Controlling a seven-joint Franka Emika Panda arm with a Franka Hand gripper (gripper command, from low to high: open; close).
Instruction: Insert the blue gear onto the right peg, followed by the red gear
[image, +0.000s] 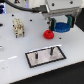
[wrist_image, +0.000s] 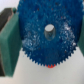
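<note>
My gripper (image: 60, 23) is shut on the blue gear (image: 63, 26) and holds it in the air at the exterior view's upper right, above the white table. In the wrist view the blue gear (wrist_image: 47, 35) fills the picture, flat, with its centre hole showing, between my two fingers (wrist_image: 8, 44). The red gear (image: 48, 34) lies on the table just to the exterior view's left of the blue gear; a sliver of it (wrist_image: 51, 65) shows past the blue gear's edge. The silvery, black-edged baseplate (image: 55, 56) with two upright pegs lies nearer the front; the right peg (image: 50, 50) is bare.
A tan and white block-like object (image: 19, 27) stands at the exterior view's left. The left peg (image: 37, 53) stands on the baseplate. Blue items (image: 2, 12) sit at the far left edge.
</note>
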